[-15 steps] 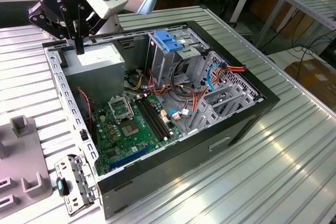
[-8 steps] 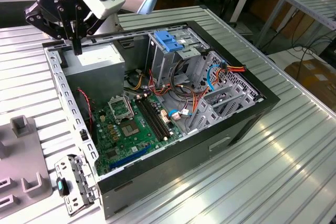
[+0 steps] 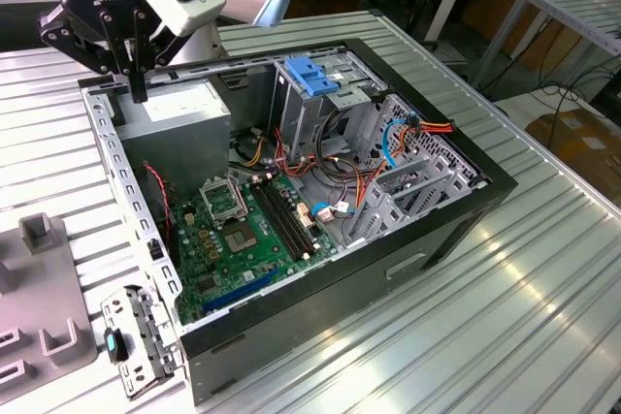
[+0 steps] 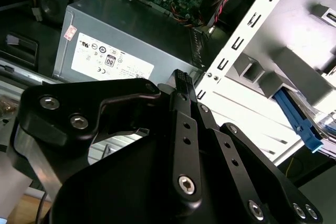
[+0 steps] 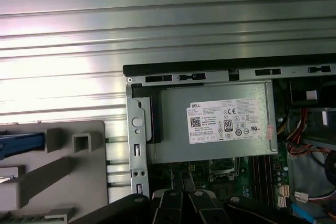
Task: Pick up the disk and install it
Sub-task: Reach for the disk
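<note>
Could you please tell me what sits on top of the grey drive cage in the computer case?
A blue plastic latch lies on top of the drive cage. The cage's metal walls hide whether anything sits inside it.

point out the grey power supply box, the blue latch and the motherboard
grey power supply box [image 5: 170,124]: first wrist view, its bare metal face
blue latch [image 3: 310,75]: exterior view, its top face
motherboard [image 3: 209,239]: exterior view, green board surface

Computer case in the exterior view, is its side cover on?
No, the computer case lies open, its green board and cables bare.
</note>
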